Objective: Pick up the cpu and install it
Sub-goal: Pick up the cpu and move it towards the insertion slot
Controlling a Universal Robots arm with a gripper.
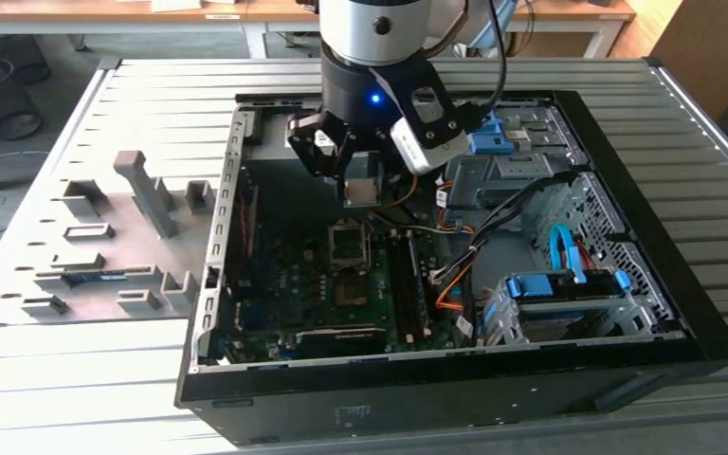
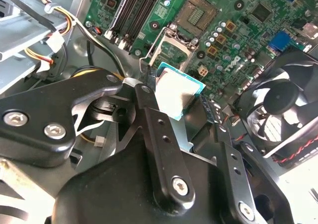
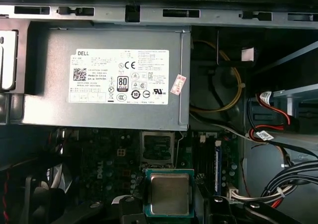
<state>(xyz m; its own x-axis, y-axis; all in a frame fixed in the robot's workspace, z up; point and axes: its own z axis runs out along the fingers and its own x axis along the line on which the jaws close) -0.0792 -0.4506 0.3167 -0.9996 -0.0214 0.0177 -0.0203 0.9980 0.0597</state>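
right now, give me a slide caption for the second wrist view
Gripper holds the cpu over the motherboard, near its open metal-framed socket.

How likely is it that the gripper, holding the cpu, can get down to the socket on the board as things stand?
Probably yes. The gripper holds the cpu above the board, the socket lies open below it, and nothing visibly crosses the gap between them.
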